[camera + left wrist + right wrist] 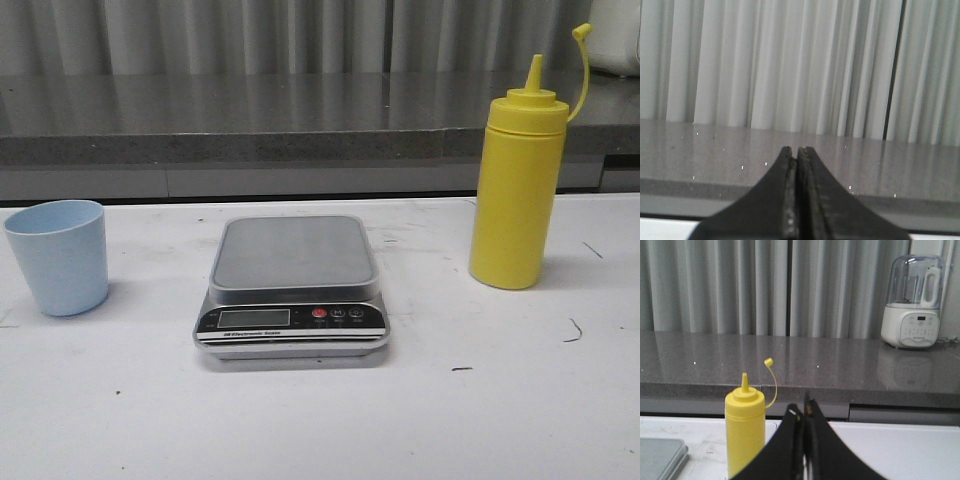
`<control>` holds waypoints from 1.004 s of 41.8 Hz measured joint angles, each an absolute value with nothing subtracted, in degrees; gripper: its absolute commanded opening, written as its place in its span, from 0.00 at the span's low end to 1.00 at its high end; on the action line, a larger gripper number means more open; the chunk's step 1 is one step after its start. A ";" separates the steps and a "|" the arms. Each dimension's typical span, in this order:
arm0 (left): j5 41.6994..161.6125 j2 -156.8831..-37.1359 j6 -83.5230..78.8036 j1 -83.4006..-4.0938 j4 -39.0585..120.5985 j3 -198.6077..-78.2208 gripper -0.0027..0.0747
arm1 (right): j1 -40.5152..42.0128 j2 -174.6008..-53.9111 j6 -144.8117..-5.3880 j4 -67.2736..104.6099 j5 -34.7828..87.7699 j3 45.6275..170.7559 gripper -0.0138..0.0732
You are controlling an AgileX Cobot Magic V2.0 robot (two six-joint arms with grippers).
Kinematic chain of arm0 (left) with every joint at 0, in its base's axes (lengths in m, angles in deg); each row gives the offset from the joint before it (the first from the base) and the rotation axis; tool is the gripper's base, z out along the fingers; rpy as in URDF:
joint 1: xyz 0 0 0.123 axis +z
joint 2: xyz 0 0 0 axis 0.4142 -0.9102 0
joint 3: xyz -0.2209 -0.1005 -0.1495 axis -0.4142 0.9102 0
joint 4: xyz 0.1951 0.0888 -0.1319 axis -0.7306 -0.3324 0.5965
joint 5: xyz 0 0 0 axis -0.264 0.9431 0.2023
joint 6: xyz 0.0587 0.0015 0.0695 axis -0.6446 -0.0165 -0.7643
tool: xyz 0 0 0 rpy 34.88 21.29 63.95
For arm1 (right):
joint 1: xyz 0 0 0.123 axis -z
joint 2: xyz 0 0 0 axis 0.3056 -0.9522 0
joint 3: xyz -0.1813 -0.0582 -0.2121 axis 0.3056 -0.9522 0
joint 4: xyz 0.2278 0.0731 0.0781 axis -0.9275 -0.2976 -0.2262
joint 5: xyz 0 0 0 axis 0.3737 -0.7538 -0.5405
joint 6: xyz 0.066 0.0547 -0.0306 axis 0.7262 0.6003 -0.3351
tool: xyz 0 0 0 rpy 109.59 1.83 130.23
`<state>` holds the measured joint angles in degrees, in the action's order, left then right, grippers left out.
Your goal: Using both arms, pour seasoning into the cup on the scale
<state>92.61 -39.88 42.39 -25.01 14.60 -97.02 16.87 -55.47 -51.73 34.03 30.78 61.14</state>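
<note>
The yellow seasoning bottle (518,190) stands upright at the right of the white table, nozzle uncapped, cap strap curling up. It also shows in the right wrist view (745,432), beside the shut, empty right gripper (802,407). The pale blue cup (59,256) stands upright at the far left of the table. The scale (293,284) lies in the middle, its grey platform bare; its corner shows in the right wrist view (662,455). The left gripper (796,149) is shut and empty, facing the counter. Neither gripper shows in the front view.
A grey stone counter (250,125) runs behind the table, with pleated curtains behind it. A white appliance with a clear dome (914,302) stands on the counter at the right. Small dark marks (573,330) dot the table.
</note>
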 measured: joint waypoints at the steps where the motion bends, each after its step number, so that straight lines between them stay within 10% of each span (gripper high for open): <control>1: 93.84 -40.30 42.39 -25.01 14.60 -98.60 0.01 | 16.87 -55.77 -51.73 34.03 29.52 62.41 0.08; 16: 116.36 -56.97 42.39 -25.01 14.60 -122.81 0.01 | 16.87 -71.38 -51.73 34.03 12.79 83.26 0.08; 42: 124.72 -72.66 42.39 -25.01 14.60 -122.70 0.01 | 16.87 -94.74 -51.61 34.03 -0.24 86.25 0.08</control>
<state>124.72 -72.66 42.39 -25.01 14.60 -122.70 16.87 -94.74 -51.61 34.03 -0.24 86.25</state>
